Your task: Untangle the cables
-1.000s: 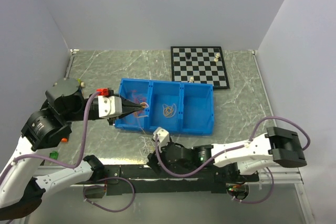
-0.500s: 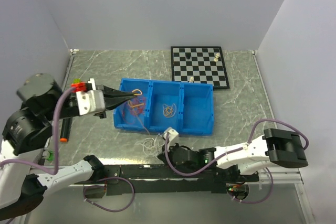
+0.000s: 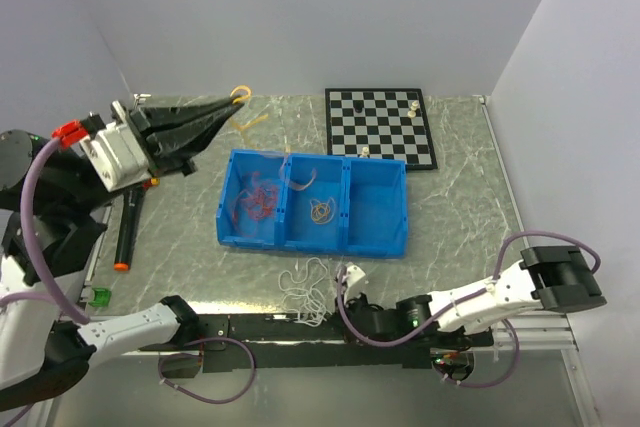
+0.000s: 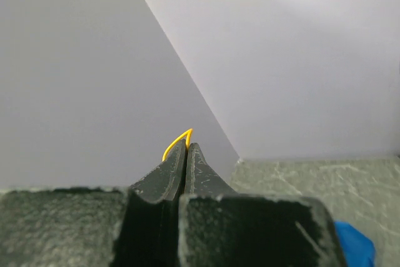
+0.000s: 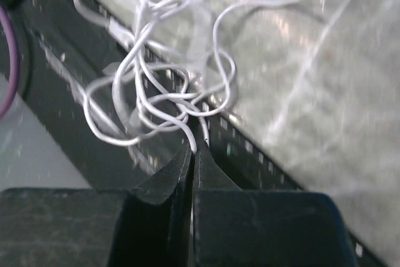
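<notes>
Grey-green marbled worktop (image 3: 450, 202) enclosed by plain pale walls; two arms mounted at its near edge.

1. Blue plastic bin (image 3: 375, 245) with three compartments, near the middle of the worktop. The left compartment holds a loose tangle of red-pink wires (image 3: 255, 205). The middle compartment holds a small yellowish wire loop (image 3: 320, 210).

2. Left gripper (image 4: 187, 146), high above the far left part of the worktop, beyond the bin's left end. Jaws pressed together, with a thin yellow wire (image 4: 175, 142) pinched at the tips. In the top view the yellow strand curls over the tips and trails down from them to over the bin.

3. Right gripper (image 5: 195, 149), low at the near edge, over the black base rail (image 5: 250, 154). Jaws closed, with one strand of a clump of thin white wire (image 5: 156, 92) caught between the tips. The clump lies in loose overlapping loops, partly on the worktop and partly over the rail, just in front of the bin.

4. Black-and-white chessboard (image 3: 380, 127), at the far right, just beyond the bin, carrying a few small chess pieces.

5. Black pen-shaped item with an orange end (image 3: 127, 232), lying on the worktop left of the bin.
</notes>
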Tool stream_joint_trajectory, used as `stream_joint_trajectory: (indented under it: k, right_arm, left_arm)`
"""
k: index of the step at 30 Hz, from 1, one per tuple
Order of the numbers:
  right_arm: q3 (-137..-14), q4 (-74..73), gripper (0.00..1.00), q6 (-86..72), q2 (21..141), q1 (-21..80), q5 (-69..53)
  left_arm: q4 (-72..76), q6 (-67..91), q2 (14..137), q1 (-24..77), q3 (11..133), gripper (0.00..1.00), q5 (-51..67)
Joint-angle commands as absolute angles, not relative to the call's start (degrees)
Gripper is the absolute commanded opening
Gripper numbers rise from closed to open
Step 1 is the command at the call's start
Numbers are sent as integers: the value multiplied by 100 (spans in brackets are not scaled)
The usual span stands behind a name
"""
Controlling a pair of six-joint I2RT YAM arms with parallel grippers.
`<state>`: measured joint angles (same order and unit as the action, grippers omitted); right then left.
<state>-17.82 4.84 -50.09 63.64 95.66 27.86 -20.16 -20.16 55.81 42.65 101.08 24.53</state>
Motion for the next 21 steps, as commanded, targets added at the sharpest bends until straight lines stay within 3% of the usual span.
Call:
stream_joint_trajectory:
  k: [1, 13, 21]
  right_arm:
    - [-1793, -526, 0, -5984, 5942, 10115, 3453]
    - [-2628, -2829, 0, -7039, 4694, 11117, 4771]
    - [-2760, -3014, 0, -6952, 4342, 11267, 5045]
  left_arm:
    - [-1343, -1583, 6002, 4245, 10309, 1, 2311]
    - [-730, -1441, 6310, 4245, 8649, 1, 2040]
    - [-361, -1784, 6618, 4245, 7437, 1, 1627]
